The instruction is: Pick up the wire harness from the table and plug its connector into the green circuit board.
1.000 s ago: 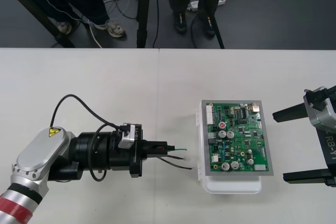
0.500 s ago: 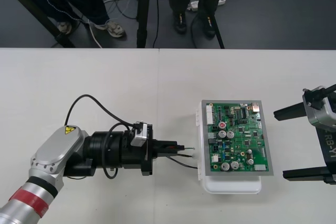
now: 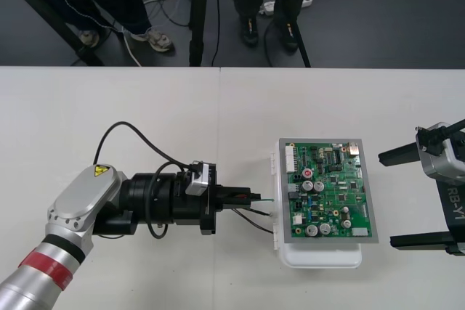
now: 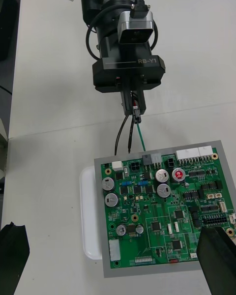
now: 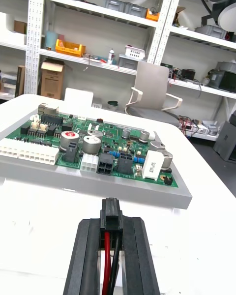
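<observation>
My left gripper [image 3: 249,197] is shut on the wire harness, just left of the green circuit board [image 3: 328,190] on its white base [image 3: 320,258]. In the left wrist view the fingers [image 5: 86,255] clamp the black plug [image 5: 111,215], with red and black wires running back between them. The plug points at the board's near edge [image 5: 103,164] and stands a short way off it. Seen from the right wrist, the plug [image 4: 135,111] hangs above the board [image 4: 162,211], and black and green wires [image 4: 139,136] trail down to its edge. My right gripper [image 3: 407,197] waits open to the right of the board.
The board's near edge carries black and white connectors [image 5: 104,164]. Bare table [image 3: 145,107] lies behind the left arm. Beyond the far edge there are cables and stand legs [image 3: 196,12] on the dark floor.
My left arm has carried the harness to the right, bringing the plug close to the board's left edge. The right gripper has barely shifted.
</observation>
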`<state>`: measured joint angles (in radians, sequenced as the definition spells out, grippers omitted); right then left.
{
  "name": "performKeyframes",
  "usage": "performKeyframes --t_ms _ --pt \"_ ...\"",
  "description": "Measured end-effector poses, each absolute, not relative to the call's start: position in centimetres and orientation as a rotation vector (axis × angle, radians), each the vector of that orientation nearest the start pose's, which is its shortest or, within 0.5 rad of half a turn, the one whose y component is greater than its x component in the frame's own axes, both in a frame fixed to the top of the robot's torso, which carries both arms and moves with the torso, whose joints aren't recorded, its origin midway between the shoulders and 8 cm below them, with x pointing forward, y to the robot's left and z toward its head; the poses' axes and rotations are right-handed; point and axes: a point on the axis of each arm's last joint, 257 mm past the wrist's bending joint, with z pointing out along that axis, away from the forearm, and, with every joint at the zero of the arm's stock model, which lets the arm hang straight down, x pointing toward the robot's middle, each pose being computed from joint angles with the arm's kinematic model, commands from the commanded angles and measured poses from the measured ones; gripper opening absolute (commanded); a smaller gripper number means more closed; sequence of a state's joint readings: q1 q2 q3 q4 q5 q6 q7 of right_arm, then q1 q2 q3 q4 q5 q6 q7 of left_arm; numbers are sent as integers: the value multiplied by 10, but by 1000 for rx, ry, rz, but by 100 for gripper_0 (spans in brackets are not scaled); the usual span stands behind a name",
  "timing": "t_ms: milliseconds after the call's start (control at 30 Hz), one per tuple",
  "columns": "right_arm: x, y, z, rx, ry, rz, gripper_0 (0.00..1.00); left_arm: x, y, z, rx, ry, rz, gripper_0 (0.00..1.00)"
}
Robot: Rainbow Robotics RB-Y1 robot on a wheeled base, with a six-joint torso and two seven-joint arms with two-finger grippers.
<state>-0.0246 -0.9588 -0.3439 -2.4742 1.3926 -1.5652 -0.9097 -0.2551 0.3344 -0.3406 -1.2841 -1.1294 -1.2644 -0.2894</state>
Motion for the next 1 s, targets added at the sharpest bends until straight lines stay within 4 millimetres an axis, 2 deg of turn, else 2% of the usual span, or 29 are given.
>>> performKeyframes --t_ms 467,1000 --pt "259 -162 -95 -1661 1732 475 100 332 -41 -240 1326 1100 -1120 0" --pt "259 -163 -96 -1661 1732 471 100 347 -52 -245 1307 1143 -1062 0"
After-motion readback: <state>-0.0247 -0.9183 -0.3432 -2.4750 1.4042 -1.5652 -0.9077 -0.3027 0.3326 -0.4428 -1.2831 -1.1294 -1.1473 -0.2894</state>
